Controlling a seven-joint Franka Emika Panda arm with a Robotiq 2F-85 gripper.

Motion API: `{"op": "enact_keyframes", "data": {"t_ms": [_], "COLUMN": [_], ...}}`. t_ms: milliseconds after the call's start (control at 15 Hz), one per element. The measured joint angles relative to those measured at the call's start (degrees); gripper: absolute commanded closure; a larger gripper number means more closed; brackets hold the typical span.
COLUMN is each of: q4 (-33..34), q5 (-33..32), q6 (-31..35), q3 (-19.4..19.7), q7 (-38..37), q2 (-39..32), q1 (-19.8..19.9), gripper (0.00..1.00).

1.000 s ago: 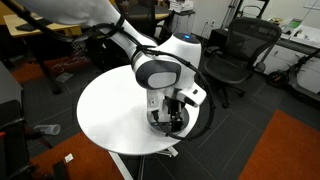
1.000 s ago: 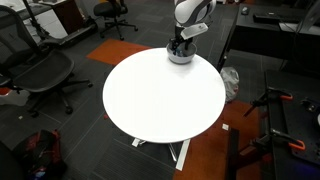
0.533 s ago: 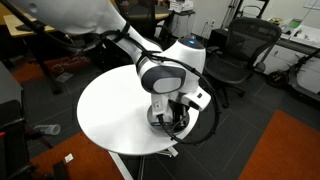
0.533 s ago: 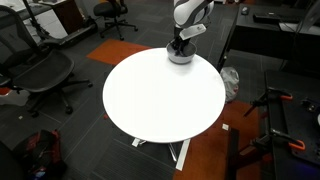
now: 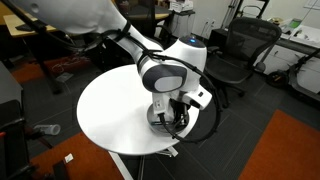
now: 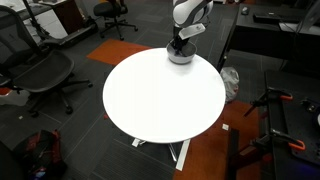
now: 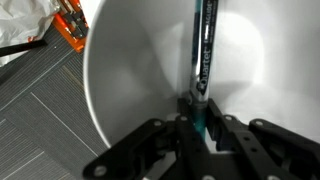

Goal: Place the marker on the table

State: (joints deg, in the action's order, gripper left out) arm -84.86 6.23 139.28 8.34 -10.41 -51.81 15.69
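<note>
In the wrist view the marker (image 7: 203, 55), a thin dark stick with a teal lower part, lies inside a white bowl (image 7: 130, 80). My gripper (image 7: 200, 118) is shut on the marker's teal end, with both fingers pressed against it. In both exterior views the gripper (image 5: 172, 117) (image 6: 178, 48) reaches down into the bowl (image 6: 181, 58), which stands near the edge of the round white table (image 5: 105, 115) (image 6: 160, 95). The marker itself is too small to make out there.
Black office chairs (image 5: 235, 55) (image 6: 40, 65) stand around the table. An orange object (image 7: 70, 25) and crumpled white plastic (image 7: 25, 20) lie on the grey carpet beside the table. A dark cable (image 5: 205, 125) loops past the bowl.
The fingers have closed from wide open onto the marker inside the bowl. The arm has sunk slightly and otherwise stayed in place.
</note>
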Motion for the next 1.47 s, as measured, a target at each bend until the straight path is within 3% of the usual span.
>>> {"op": "enact_keyframes", "data": {"t_ms": [467,1000,1467], "q4": [-1.29,-8.6,-16.6], "q5": [-0.37,-1.03,-1.71], "q6": [0.04,0.17,0.26], "q3": [0.18,1.33,2.04], "q7": [-0.01,-0.74,-10.6], "q2": [3.87,13.95,19.94], "q1": [-2.42,-6.02,-11.92], "gripper": [0.95,0.95,0.95]}}
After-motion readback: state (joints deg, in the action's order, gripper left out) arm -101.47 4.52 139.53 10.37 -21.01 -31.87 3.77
